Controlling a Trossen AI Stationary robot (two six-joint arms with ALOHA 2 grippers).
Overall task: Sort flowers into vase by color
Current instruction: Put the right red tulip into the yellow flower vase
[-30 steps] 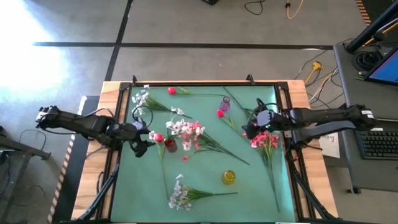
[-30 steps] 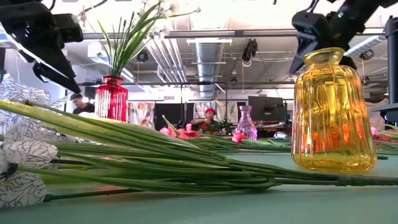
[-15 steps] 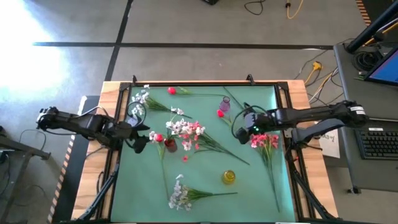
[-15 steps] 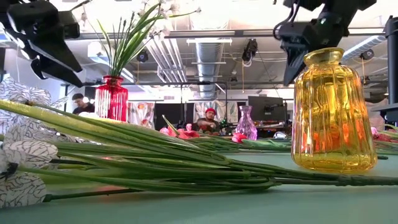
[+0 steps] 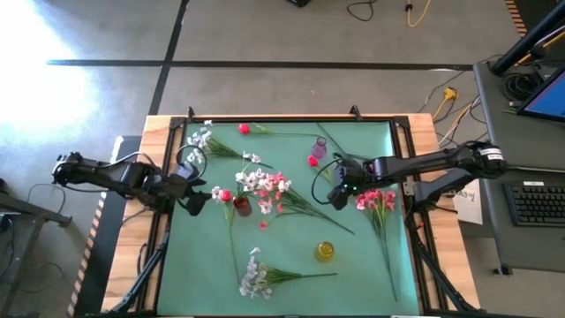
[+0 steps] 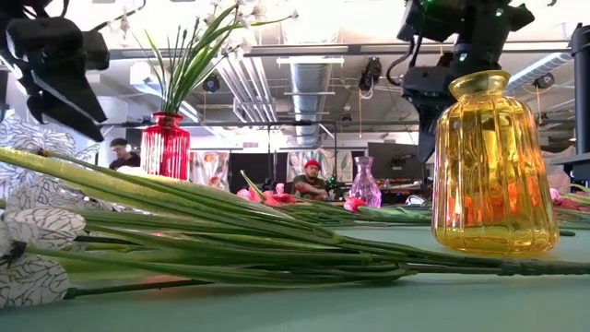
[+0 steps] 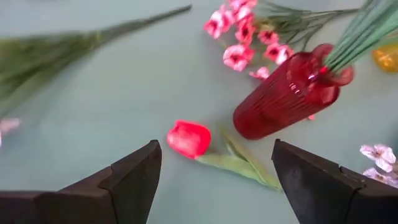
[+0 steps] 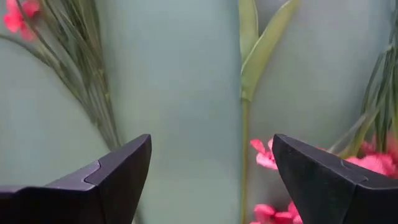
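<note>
While the right gripper [image 5: 334,196] hovers spread and empty over a green stem [image 8: 244,134], the left gripper [image 7: 214,165], also unclenched, is best lowered astride the red bud [image 7: 189,137] just ahead.

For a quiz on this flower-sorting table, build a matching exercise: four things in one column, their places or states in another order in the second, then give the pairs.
Things:
1. red vase
2. yellow vase
3. purple vase
4. red bud

Places or states:
A. lies flat on the mat, beside the red vase and ahead of the open left gripper
B. stands empty near the table's front edge
C. holds green stems
D. stands toward the back, near the right gripper

Pairs: 1-C, 2-B, 3-D, 4-A
</note>
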